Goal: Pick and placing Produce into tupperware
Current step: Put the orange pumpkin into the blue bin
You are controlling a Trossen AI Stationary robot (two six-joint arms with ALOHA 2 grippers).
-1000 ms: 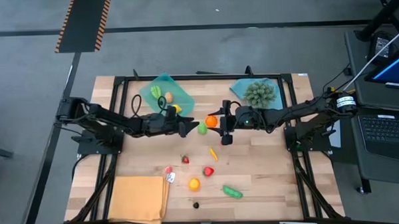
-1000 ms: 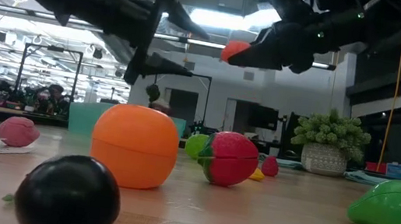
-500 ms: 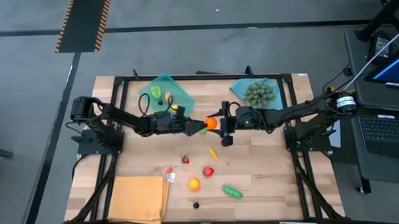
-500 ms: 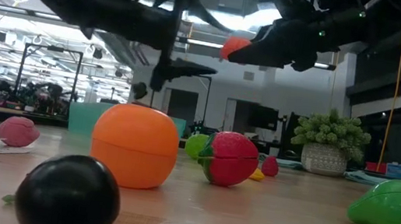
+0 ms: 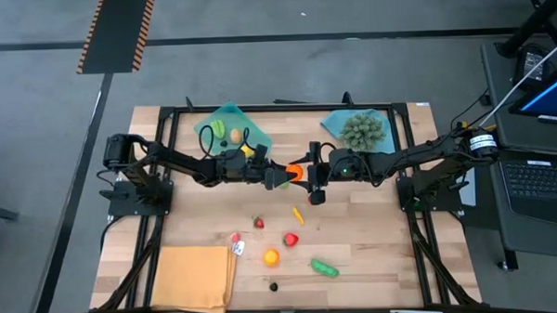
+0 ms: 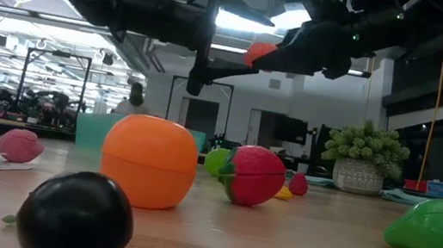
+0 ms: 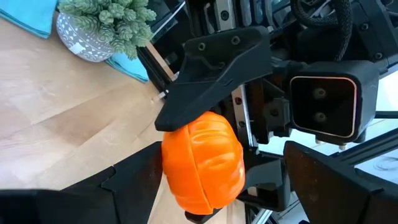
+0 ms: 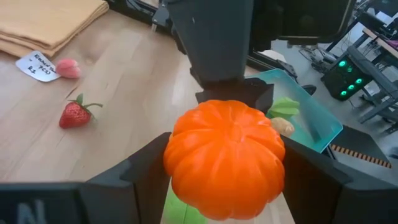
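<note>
A: Why is the orange pumpkin (image 8: 225, 158) held up off the table (image 5: 374, 237), midway between the arms?

B: A handover is judged likely. It is clamped between the right gripper (image 5: 304, 171)'s fingers, while the left gripper (image 5: 281, 176), jaws spread wide and empty, is set around it.

A: And why toward the left?

B: The tupperware (image 5: 229, 128), already holding a few pieces, lies at the far-left of the table. Other produce is scattered on the near boards, by the green pod (image 5: 324, 267)
</note>
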